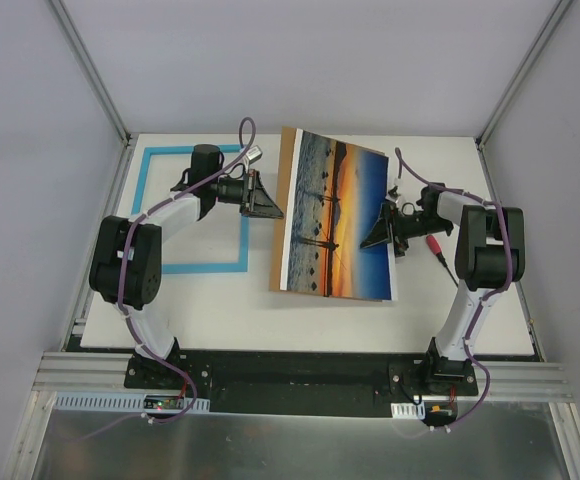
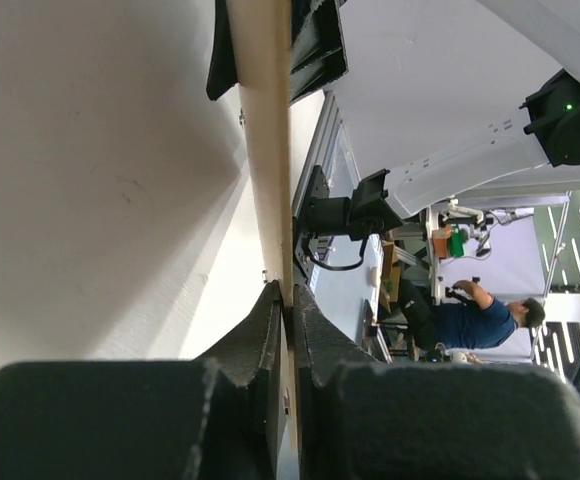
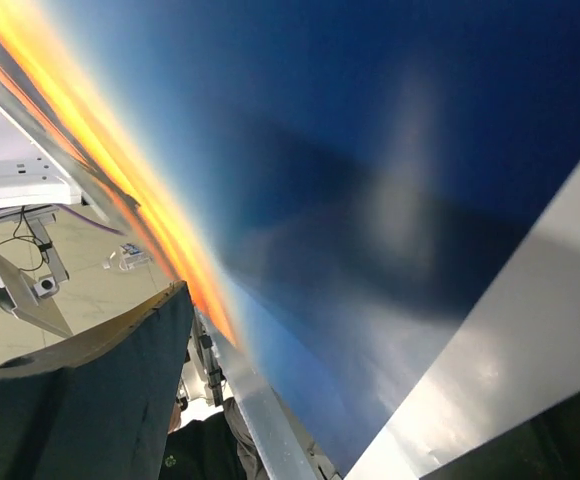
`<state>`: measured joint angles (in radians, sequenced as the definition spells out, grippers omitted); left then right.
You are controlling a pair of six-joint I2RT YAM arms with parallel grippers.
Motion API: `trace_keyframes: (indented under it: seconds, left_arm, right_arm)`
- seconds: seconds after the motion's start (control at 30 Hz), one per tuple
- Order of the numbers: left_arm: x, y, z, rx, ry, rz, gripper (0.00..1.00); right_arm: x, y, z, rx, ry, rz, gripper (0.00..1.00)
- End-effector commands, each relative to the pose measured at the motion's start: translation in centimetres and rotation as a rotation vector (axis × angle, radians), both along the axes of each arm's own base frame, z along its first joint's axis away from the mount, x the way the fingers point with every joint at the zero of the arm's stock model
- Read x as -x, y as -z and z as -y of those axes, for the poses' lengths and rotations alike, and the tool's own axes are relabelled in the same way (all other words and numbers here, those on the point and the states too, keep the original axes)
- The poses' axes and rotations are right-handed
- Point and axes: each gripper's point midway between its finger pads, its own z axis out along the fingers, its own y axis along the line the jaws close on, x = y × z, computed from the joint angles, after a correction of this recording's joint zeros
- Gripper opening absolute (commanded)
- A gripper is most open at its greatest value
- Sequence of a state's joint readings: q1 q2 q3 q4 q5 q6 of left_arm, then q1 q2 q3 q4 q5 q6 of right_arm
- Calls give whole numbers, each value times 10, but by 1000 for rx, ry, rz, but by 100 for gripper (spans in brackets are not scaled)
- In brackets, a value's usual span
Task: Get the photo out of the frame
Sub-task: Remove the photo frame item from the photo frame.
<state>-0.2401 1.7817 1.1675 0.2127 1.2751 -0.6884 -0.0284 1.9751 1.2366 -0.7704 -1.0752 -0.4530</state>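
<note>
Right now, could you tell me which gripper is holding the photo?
The right gripper, clamped on the photo's right edge; the left gripper grips the brown board behind it.

Legible text: none. I find no lettering, label, brand or number on the photo [image 1: 335, 215] or the tabletop [image 1: 220, 310]. Background clutter in the left wrist view is too small to read.

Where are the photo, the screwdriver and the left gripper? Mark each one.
Photo [image 1: 335, 215], top view, middle of the print.
Screwdriver [image 1: 436, 250], top view, on its red handle.
Left gripper [image 1: 276, 208], top view, fingertips clamped on the board [image 1: 288, 165] edge.
</note>
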Motion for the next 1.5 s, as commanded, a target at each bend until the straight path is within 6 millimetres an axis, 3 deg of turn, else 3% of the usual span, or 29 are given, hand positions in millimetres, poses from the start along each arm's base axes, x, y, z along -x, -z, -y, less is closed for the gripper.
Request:
trace_keyframes:
  seconds: [0.0, 0.13, 0.67, 1.07, 1.27, 1.47]
  left_arm:
    - [4, -27, -5, 38, 30, 128, 0]
    - [1, -26, -8, 30, 14, 127, 0]
    - [-25, -17, -50, -48, -149, 119, 0]
    - [-31, -23, -75, -81, -192, 127, 0]
    - [-34, -28, -87, -92, -211, 142, 0]
    - [-41, -36, -113, -105, -263, 158, 0]
  right_arm:
    - [-10, -7, 2, -5, 5, 35, 78]
    - [-10, -5, 4, 7, 8, 33, 78]
    - [-14, 7, 16, 65, 47, 9, 77]
    - [-17, 16, 27, 103, 88, -18, 70]
    - [-18, 18, 30, 115, 97, -22, 62]
    - [-18, 20, 32, 130, 102, -25, 50]
